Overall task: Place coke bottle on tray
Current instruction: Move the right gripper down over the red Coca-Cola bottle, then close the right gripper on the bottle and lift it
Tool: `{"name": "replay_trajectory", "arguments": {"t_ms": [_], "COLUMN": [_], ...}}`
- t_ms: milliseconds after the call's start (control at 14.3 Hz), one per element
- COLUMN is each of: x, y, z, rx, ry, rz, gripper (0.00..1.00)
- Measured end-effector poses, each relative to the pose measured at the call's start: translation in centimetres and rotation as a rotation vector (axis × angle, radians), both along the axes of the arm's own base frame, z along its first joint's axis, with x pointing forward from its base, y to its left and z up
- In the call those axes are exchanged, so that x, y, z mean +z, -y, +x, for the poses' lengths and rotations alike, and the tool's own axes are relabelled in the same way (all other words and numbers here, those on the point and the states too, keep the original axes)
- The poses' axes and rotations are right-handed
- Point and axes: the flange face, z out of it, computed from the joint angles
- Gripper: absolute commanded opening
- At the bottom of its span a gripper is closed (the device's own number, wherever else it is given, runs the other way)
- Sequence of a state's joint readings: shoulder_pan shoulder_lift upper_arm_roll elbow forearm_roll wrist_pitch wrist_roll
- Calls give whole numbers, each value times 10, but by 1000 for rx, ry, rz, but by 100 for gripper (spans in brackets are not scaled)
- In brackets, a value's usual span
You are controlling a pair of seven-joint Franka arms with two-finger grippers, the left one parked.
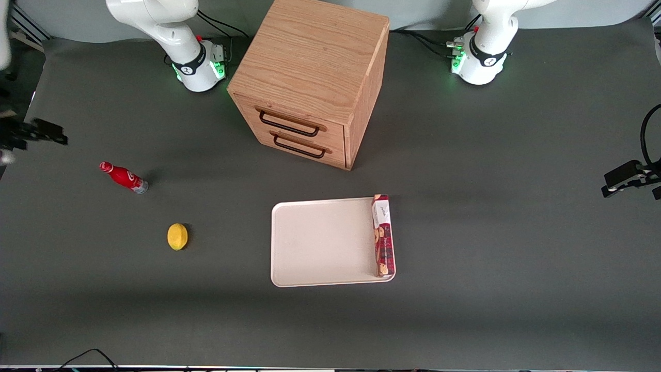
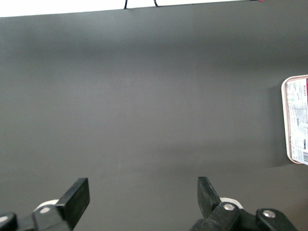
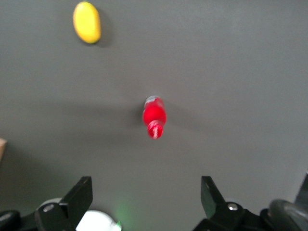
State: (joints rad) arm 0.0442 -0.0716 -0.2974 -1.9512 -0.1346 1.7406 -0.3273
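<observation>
The coke bottle (image 1: 123, 177), small and red with a red cap and clear base, stands upright on the dark table toward the working arm's end. My right gripper (image 1: 38, 133) hangs above the table at that end, a little farther from the front camera than the bottle and apart from it. In the right wrist view the gripper (image 3: 146, 192) is open and empty, and the bottle (image 3: 154, 115) stands on the table ahead of the fingers. The cream-white tray (image 1: 320, 243) lies flat near the table's middle, nearer the front camera than the cabinet.
A long red biscuit packet (image 1: 383, 235) lies on the tray along the edge toward the parked arm. A yellow lemon (image 1: 177, 236) sits between bottle and tray, nearer the front camera; it also shows in the right wrist view (image 3: 86, 21). A wooden two-drawer cabinet (image 1: 310, 77) stands mid-table.
</observation>
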Motion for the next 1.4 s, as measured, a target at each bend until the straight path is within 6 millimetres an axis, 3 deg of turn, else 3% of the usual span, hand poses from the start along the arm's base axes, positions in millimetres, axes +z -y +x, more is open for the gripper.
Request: {"name": "replay_trajectory", "arguments": {"t_ms": [140, 209, 419, 488, 698, 1047, 1395], "x": [-70, -94, -135, -146, -165, -170, -170], "y": [9, 11, 10, 9, 8, 8, 8], "z": [-16, -22, -33, -37, -42, -43, -43], "rx": [11, 15, 24, 25, 29, 29, 28], "ry": [28, 45, 92, 105, 108, 103, 103], "rz": [-12, -15, -19, -19, -19, -20, -20], "gripper": [100, 100, 99, 94, 75, 24, 9]}}
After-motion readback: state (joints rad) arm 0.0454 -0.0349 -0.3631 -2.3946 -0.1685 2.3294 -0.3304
